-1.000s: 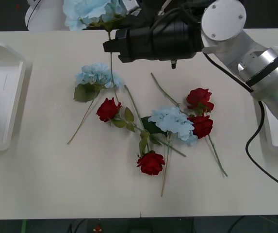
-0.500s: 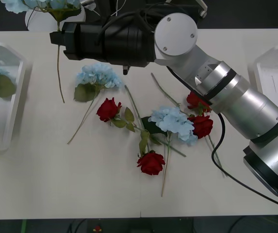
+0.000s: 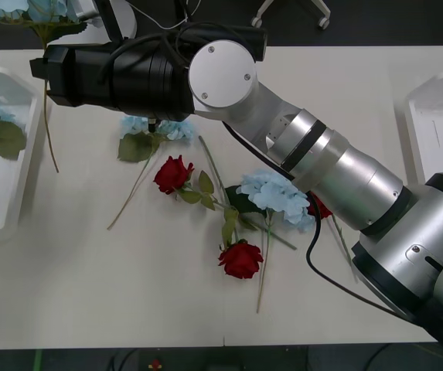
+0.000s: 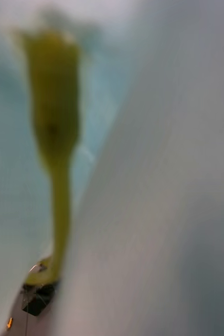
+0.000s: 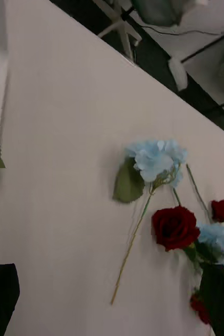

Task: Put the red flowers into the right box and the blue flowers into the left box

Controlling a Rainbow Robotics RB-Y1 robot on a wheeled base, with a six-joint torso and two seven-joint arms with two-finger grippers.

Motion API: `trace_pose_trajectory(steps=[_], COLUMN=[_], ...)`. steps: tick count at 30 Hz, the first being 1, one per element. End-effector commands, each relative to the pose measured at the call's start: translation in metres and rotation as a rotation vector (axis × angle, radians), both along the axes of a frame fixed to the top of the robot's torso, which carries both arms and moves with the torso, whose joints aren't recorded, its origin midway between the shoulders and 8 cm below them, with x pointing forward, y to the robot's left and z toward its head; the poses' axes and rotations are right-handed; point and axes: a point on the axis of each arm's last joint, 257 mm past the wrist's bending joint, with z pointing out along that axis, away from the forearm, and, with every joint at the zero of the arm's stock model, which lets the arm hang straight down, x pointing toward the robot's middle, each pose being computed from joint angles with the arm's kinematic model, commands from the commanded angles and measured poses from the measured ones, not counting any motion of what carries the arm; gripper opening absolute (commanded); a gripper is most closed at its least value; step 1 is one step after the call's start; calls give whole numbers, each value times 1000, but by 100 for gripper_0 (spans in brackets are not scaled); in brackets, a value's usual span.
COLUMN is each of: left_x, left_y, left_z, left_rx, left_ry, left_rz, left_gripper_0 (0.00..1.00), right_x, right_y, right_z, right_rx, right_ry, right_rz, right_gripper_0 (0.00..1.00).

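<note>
**Carrying a blue flower across to the left box**

I have the right arm stretched far over the bench (image 3: 90,294), its right hand (image 3: 45,71) near the far left corner, just beside the left box (image 3: 5,201). It grips a blue flower by the stem (image 3: 49,131): the pale head (image 3: 20,9) rides above the hand at the top edge of the front view, and the stem hangs down over the bench close to the box rim. The right wrist view shows that green stem (image 4: 59,173) pinched at the fingers.

The left box already holds blue petals and a large leaf (image 3: 5,137). The right box (image 3: 437,124) sits at the far right edge. On the bench lie another blue flower (image 3: 155,127), a third blue head (image 3: 275,193) in the tangle, and red flowers, one (image 3: 173,174) mid-bench and one (image 3: 240,259) nearer me.

The left hand (image 5: 112,294) hangs spread apart and empty, looking over the pile.

To finish this well, I judge the right hand should hold still until the left hand has taken the stem, then let go, so the flower does not fall.
</note>
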Motion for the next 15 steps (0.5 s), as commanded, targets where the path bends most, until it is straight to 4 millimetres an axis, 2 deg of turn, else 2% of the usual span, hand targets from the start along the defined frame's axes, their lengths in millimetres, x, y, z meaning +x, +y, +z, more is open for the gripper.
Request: trace_pose_trajectory(steps=[1, 6, 7, 10, 15], left_x=[-33, -54, -55, -60, -61], left_y=[-21, -60, -64, -96, -134], left_z=[-1, 16, 17, 28, 48], left_rx=[56, 2, 2, -8, -68], left_ry=[-159, -331, -348, -463, -549], left_rz=[-140, -274, -284, -327, -315], left_gripper_0=[100, 100, 100, 100, 100], right_x=[-20, -21, -20, -21, -28], right_y=[18, 17, 17, 17, 20], right_z=[32, 28, 28, 28, 26], right_rx=[26, 12, 11, 14, 21], right_ry=[-46, -43, -44, -39, -11], right_rz=[42, 50, 48, 50, 71], right_gripper_0=[0, 0, 0, 0, 0])
